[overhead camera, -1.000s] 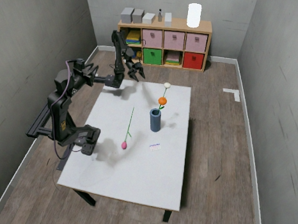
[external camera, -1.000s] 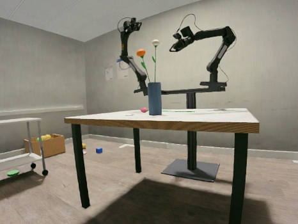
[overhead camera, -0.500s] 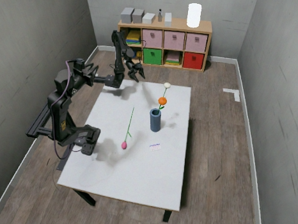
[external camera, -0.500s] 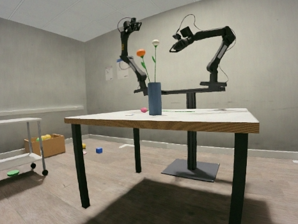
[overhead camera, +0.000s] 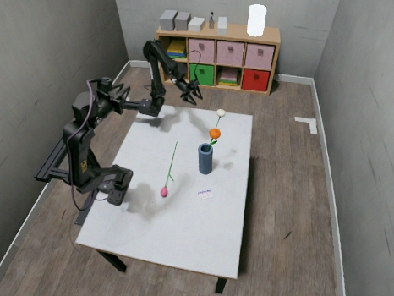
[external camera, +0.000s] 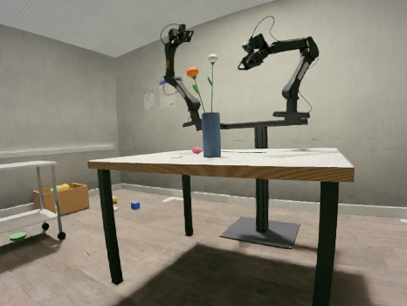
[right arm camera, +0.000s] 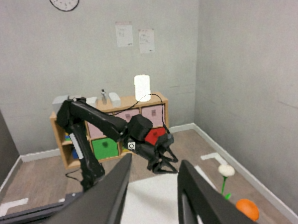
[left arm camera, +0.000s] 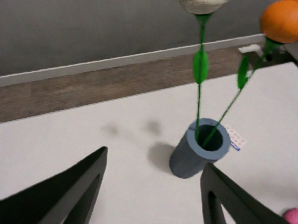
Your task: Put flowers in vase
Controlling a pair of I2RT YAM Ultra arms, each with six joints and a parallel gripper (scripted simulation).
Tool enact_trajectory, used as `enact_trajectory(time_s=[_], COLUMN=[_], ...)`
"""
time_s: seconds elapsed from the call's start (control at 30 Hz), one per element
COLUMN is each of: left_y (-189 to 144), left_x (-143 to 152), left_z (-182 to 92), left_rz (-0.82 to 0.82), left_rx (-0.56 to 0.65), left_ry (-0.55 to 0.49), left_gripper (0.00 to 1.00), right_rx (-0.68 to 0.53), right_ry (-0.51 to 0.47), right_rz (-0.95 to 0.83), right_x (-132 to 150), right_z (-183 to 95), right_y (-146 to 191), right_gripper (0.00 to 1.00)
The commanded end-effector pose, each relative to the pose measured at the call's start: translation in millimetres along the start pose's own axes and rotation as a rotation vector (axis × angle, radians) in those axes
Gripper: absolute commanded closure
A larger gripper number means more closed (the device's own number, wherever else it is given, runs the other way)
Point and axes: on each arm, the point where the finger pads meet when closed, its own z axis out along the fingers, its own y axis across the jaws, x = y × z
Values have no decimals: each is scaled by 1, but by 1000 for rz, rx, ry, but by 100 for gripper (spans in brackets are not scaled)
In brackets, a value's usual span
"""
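Note:
The blue vase [overhead camera: 205, 162] [external camera: 211, 135] [left arm camera: 184, 161] stands upright on the table. A white flower [overhead camera: 221, 112] [external camera: 212, 59] [left arm camera: 202, 4] [right arm camera: 226, 170] and an orange flower [overhead camera: 215, 133] [external camera: 192, 72] [left arm camera: 282, 21] [right arm camera: 247, 209] stand in it, stems down, leaning slightly; both stems look straight. A pink flower [overhead camera: 164, 191] [external camera: 196, 149] [left arm camera: 292, 216] lies on the table beside the vase, its stem straight. My left gripper [overhead camera: 198, 101] [external camera: 242, 67] [left arm camera: 155, 162] is open and empty, in the air away from the vase. My right gripper [overhead camera: 128, 94] [external camera: 191, 35] is partly open and empty, high above the table's arm side.
A small printed card [overhead camera: 205, 194] [left arm camera: 235, 138] lies on the white table [overhead camera: 203, 241] [external camera: 144, 162] near the vase. A shelf [overhead camera: 270, 63] [right arm camera: 166, 112] with bins stands on the floor beyond the table. A cart [external camera: 26, 166] stands away from the table.

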Motion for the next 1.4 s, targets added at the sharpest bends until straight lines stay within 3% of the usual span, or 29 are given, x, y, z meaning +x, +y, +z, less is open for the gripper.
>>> enact_trajectory(time_s=[0.0,0.2,0.33,0.87,1.13,1.37], left_y=[14,66,84,87,88,92], left_x=[-8,1,5,-6,-26,-66], left_z=[1,8,9,3,-7,-34], left_rz=[-30,-97,-119,-126,-137,-156], left_rx=[-31,-162,-207,-204,-187,-151], left_ry=[-16,15,25,13,-16,-79], left_gripper=[40,40,40,40,40,40], right_rx=[-2,-2,-2,-2,-2,-2], right_ry=[-13,-13,-13,-13,-13,-13], right_rz=[7,7,7,7,7,7], right_x=[-7,-7,-7,-7,-7,-7], right_z=[2,2,2,2,2,2], right_y=[1,1,1,1,1,1], right_gripper=[70,70,70,70,70,70])
